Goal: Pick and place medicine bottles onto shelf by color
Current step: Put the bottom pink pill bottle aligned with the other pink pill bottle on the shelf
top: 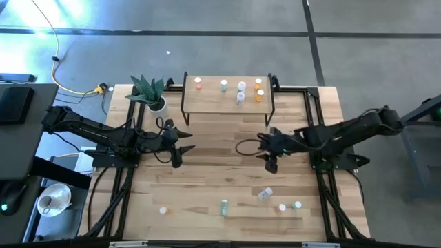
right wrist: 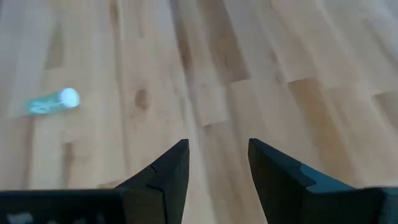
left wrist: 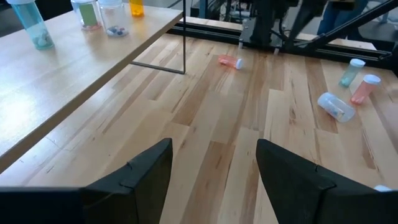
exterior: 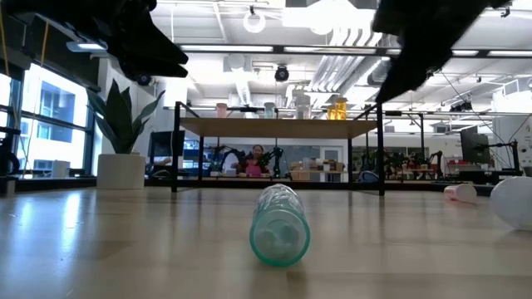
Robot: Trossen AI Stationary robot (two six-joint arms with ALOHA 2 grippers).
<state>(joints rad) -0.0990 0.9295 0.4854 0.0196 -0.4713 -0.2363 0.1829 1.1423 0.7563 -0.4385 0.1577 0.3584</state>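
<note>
Light-wood shelf on black legs at the counter's far edge carries several upright medicine bottles, spaced along it, apparently grouped by colour. Unsorted stock lies near the front edge: a green bottle on its side, a clear bottle toppled, others beside. Left gripper and right gripper hover mid-counter, both spread and empty, probably between picks. Potted plant stands beside the shelf.
</note>
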